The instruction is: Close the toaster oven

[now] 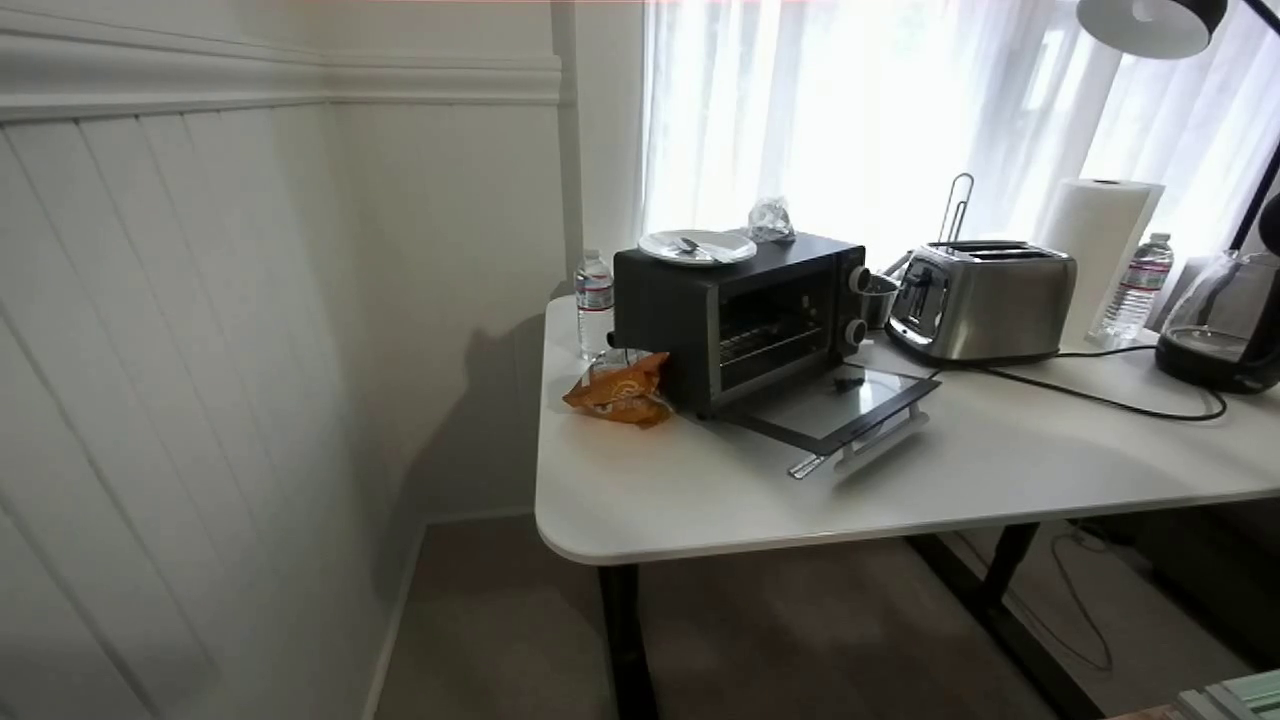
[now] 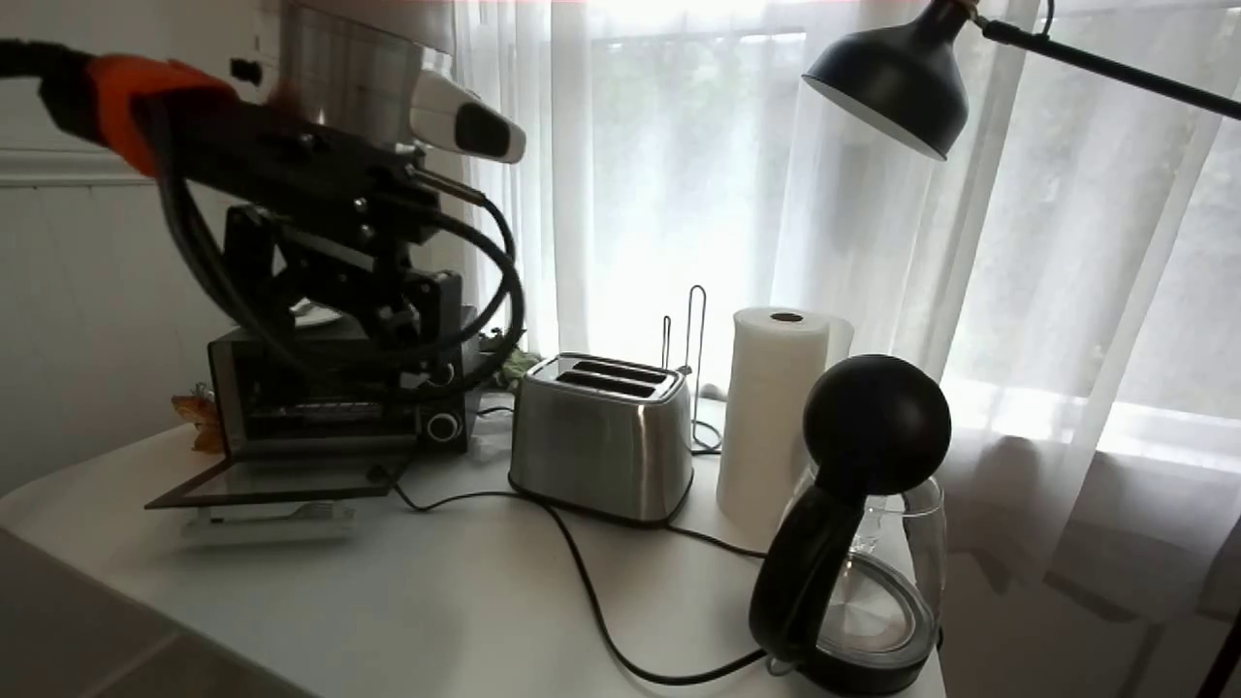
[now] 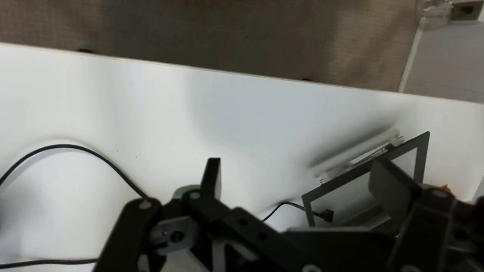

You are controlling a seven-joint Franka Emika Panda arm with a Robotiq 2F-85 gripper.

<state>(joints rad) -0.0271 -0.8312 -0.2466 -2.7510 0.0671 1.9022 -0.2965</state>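
The black toaster oven (image 1: 665, 325) stands on the white table and also shows in an exterior view (image 2: 325, 412). Its glass door (image 1: 840, 405) hangs fully down and open, low over the table. The door's pale handle (image 1: 885, 440) is at its outer edge. In the wrist view the door (image 3: 342, 189) and handle (image 3: 357, 153) are at the lower right. My gripper (image 2: 330, 310) is above and in front of the oven, hiding part of it. In the wrist view my gripper (image 3: 298, 173) has its fingers wide apart with nothing between them. One finger overlaps the door in that view; touching cannot be told.
A plate with a spoon (image 1: 698, 247) and crumpled foil (image 1: 770, 220) sit on the oven. An orange bag (image 1: 620, 392) and a bottle (image 1: 594, 305) stand beside it. A silver slot toaster (image 2: 601, 441), paper towels (image 2: 776, 417), a kettle (image 2: 863, 543) and cords are alongside.
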